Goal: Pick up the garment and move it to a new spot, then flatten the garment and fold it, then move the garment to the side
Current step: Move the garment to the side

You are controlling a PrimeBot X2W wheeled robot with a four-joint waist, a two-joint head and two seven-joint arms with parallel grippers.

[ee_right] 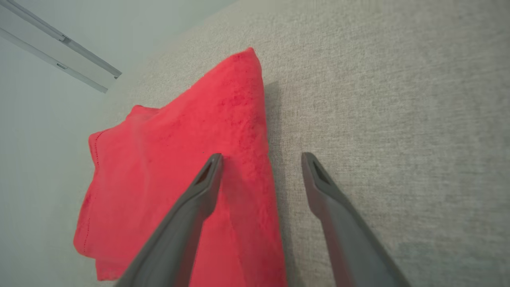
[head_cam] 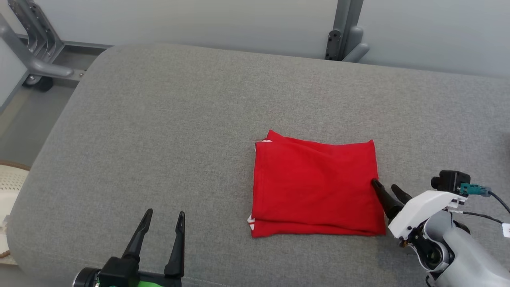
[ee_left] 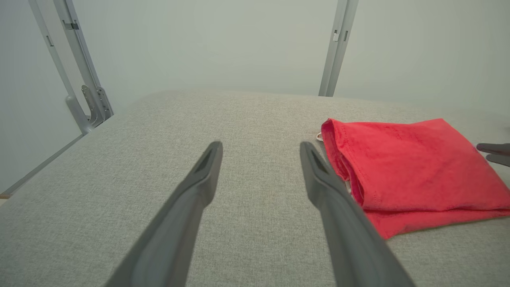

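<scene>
Garment: you are looking at a red garment (head_cam: pixel 314 187) lying folded into a flat, near-square stack on the grey padded surface (head_cam: pixel 159 119), right of the middle in the head view. Layered edges are showing along its near and left sides, and bits of white are peeking out at the left corners.
Right gripper: your right gripper (head_cam: pixel 384 184) is sitting at the garment's right edge, jaws spread wide and grasping nothing. In the right wrist view one finger (ee_right: pixel 199 187) is lying over the red cloth and the other over bare grey fabric, with the edge running between them. You cannot tell whether that finger is touching the cloth.
Left gripper: your left gripper (head_cam: pixel 165 213) is hanging over the near-left part of the surface, released, with nothing between its fingers, well apart from the garment.
Background: a grey metal frame (head_cam: pixel 36 59) is standing past the far-left corner, and a second post (head_cam: pixel 342 32) is rising against the pale wall.
</scene>
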